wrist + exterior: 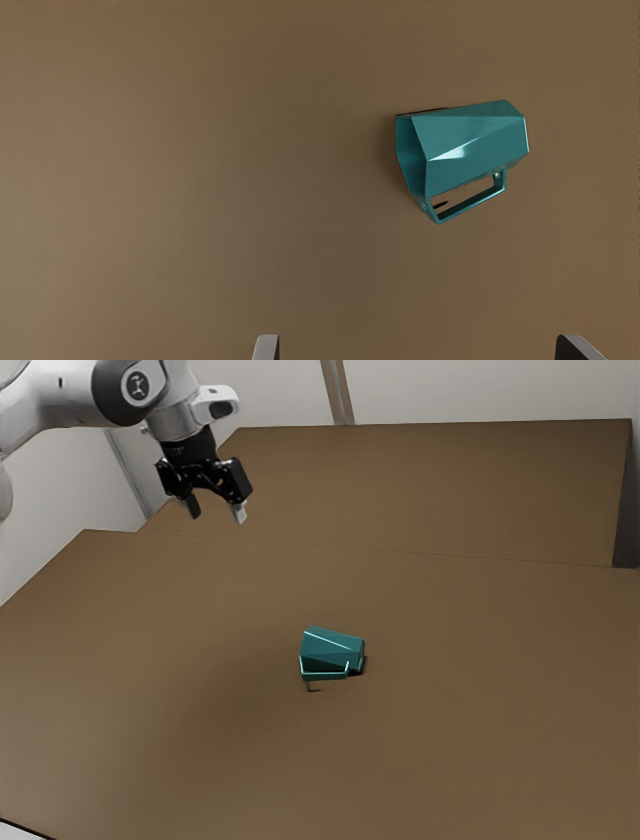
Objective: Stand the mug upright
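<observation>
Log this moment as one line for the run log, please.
mug: on its side, on the table | gripper: open, raised, away from the mug | upright: not yet

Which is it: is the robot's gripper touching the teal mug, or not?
Apart. In the exterior view, a broad stretch of brown table shows between the open gripper and the mug on its side.

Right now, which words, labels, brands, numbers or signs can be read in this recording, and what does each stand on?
No words or numbers can be read.
Round emblem on the arm: its mark is too small to make out.
Teal mug: none on the sides that show.
</observation>
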Available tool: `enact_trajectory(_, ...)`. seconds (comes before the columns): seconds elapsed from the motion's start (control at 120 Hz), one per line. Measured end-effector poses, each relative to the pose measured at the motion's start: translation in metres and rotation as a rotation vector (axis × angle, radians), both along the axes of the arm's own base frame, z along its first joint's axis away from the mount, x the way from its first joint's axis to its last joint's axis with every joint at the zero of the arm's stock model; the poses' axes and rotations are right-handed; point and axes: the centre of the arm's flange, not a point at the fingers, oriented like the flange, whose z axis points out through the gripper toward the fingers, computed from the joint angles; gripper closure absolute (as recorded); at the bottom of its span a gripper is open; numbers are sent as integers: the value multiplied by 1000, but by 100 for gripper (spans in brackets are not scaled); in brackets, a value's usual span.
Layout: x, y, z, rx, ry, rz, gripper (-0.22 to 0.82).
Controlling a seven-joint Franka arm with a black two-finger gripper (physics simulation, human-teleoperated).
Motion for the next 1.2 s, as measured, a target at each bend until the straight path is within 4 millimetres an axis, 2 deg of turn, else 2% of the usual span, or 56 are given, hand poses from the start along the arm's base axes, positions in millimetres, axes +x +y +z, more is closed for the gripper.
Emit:
enact_trajectory(0.308, -2, 9, 0, 10, -1, 22, 0)
enact_trajectory(0.458, -3, 13, -12, -34, 28, 40, 0)
enact_trajectory(0.542, -2, 24, -23, -81, 50, 69, 0)
enact_trajectory(0.742, -6, 41, -72, -275, 141, 162, 0)
enact_trajectory(0.85, -8, 49, -111, -342, 181, 211, 0)
enact_trajectory(1.2, -5, 32, -207, -598, 158, 214, 0)
